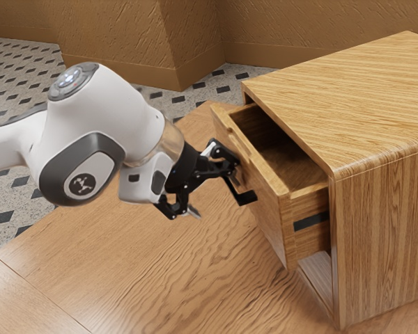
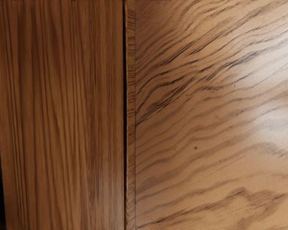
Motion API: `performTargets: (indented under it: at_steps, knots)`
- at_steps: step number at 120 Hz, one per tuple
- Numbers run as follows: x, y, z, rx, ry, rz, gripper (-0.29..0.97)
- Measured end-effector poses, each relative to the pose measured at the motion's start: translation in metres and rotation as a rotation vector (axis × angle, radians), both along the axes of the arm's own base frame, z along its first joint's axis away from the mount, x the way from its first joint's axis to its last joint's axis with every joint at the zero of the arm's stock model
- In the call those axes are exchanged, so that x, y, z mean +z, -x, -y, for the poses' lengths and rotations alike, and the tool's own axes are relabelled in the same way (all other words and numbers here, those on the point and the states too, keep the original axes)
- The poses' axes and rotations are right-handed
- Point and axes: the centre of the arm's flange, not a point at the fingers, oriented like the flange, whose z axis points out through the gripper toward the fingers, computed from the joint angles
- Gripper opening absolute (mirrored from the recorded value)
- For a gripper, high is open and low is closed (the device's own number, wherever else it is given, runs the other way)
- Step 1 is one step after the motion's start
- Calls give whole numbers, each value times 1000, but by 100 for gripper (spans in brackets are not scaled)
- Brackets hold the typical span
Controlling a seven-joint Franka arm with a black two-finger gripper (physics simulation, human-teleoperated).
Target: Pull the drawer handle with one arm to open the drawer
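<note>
The drawer [image 1: 279, 163] stands well out of the wooden cabinet [image 1: 348, 97], its box open to the top and its front pushed toward the exterior view's left. The cabinet sits on the wooden surface [image 1: 139, 271], toward that surface's far edge at the exterior view's right. On the drawer's front face is the black handle [image 1: 242, 195], and the black gripper [image 1: 228, 170] is right at it, reaching in from the white arm [image 1: 97, 139]. Whether the jaws are closed on the handle or only set against it cannot be told. The only marking is a small white emblem [image 1: 82, 184] on the arm's grey joint cap, a symbol rather than letters. A dark strip [image 1: 310, 221] runs along the drawer's side. In the wrist view, a straight-grained panel [image 2: 57, 115] lies beside wavy-grained wood [image 2: 211, 124], a thin dark gap between them.
</note>
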Motion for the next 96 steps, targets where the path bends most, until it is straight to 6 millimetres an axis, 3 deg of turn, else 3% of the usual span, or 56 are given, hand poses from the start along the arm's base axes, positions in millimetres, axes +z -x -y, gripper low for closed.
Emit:
performTargets:
  at_steps: [29,51,71,96]
  knots:
    - [2,21,-13,20,13,-2,55]
    - [3,45,-29,42,17,5,64]
    - [8,64,-38,57,20,12,63]
    - [1,70,-38,68,26,-15,69]
